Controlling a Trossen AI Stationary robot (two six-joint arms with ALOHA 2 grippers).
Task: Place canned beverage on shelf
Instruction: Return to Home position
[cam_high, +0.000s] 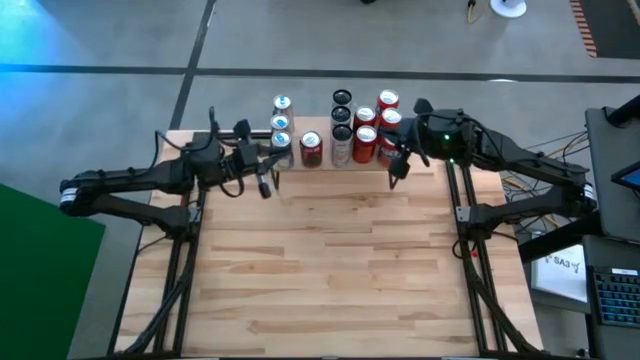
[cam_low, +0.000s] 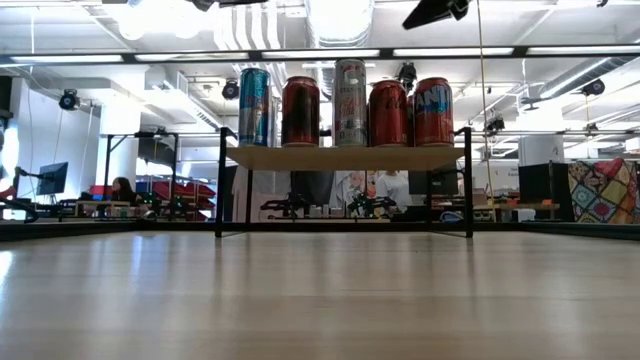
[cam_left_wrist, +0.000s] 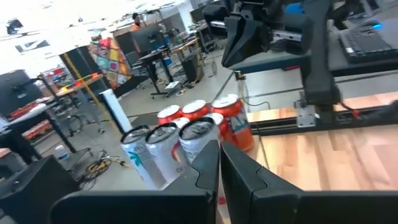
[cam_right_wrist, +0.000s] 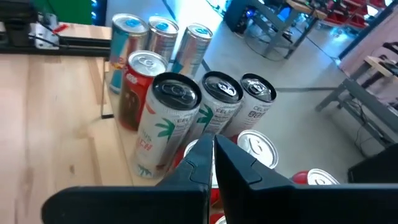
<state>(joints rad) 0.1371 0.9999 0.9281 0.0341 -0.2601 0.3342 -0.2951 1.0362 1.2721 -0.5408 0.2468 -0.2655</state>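
Note:
The shelf (cam_low: 345, 158), a low wooden plank on thin black legs, stands at the table's far edge. Several cans stand upright on it in a crowd (cam_high: 340, 130): blue-and-silver ones at its left (cam_low: 254, 107), red ones at its right (cam_low: 432, 110). My left gripper (cam_high: 266, 188) is shut and holds nothing, just in front of the shelf's left end; in its wrist view the shut fingers (cam_left_wrist: 217, 165) point level toward the cans. My right gripper (cam_high: 396, 178) is also shut and holds nothing, in front of the shelf's right end, above the cans (cam_right_wrist: 165, 118).
The slatted wooden tabletop (cam_high: 330, 270) stretches from the shelf to the near edge. Both arms reach in from the table's sides on black frames (cam_high: 465, 215). Beyond the far edge lies the room's floor, with desks and a person far off.

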